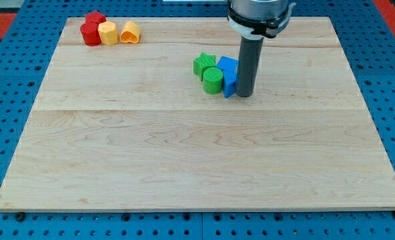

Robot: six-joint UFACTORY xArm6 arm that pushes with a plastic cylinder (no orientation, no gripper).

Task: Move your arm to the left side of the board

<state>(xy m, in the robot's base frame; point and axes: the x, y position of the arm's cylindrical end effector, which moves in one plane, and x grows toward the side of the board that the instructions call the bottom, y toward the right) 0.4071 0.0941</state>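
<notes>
My tip (244,95) rests on the wooden board (184,153) just right of centre in the upper half, touching the right side of a blue block (228,75). Two green blocks sit against the blue one on its left: a star-like one (203,64) and a round one (213,79). At the board's top left lie two red blocks (91,29), a yellow hexagonal block (107,32) and an orange-yellow block (129,31), packed close together.
The board lies on a blue perforated table (11,73). The arm's body (259,17) hangs over the board's top edge above the tip.
</notes>
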